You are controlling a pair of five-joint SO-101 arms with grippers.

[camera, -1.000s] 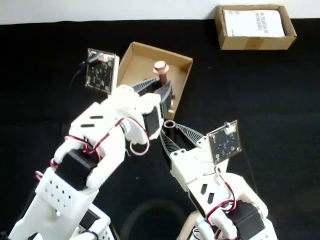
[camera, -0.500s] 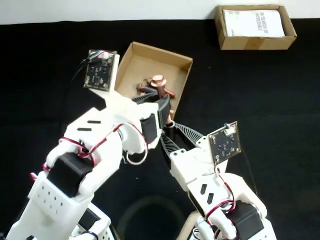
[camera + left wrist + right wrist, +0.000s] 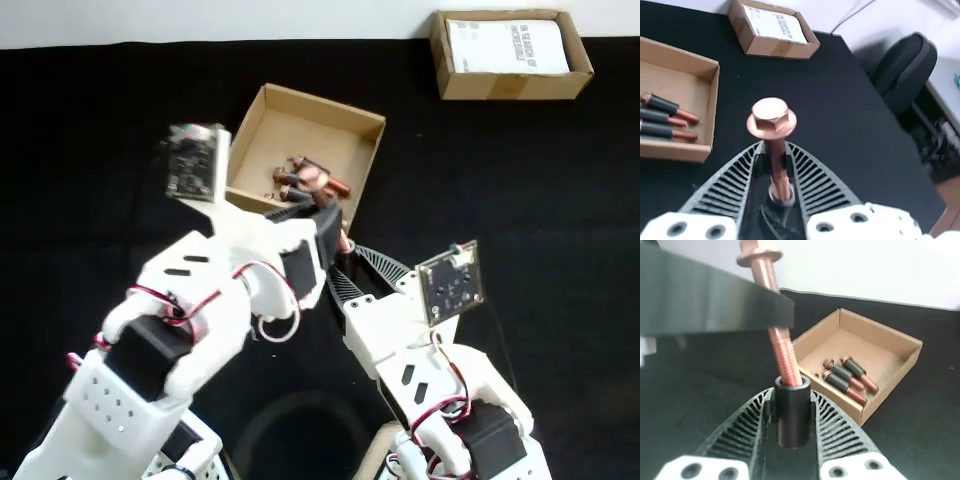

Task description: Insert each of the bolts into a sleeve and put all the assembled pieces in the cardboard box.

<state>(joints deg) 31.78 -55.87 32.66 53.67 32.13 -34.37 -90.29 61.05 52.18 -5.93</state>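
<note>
My left gripper (image 3: pixel 774 167) is shut on a copper bolt (image 3: pixel 772 125), head up; the same bolt (image 3: pixel 771 315) shows in the right wrist view with its threaded tip entering a black sleeve (image 3: pixel 792 412). My right gripper (image 3: pixel 791 415) is shut on that upright sleeve. From above, the two grippers meet just in front of the open cardboard box (image 3: pixel 262 120), the left gripper (image 3: pixel 322 225) over the right gripper (image 3: pixel 350 270). Three assembled pieces (image 3: pixel 846 376) lie inside the cardboard box (image 3: pixel 900 347), also visible as assembled pieces (image 3: pixel 665 117) in the left wrist view.
A second cardboard box (image 3: pixel 510 55) holding a white booklet stands at the table's far right. The table is covered in black cloth (image 3: pixel 520 200). A dark office chair (image 3: pixel 905 70) stands beyond the table edge in the left wrist view.
The left arm has lowered the bolt toward the sleeve, so its tip now sits in the sleeve's mouth. The right gripper with the sleeve has stayed nearly still.
</note>
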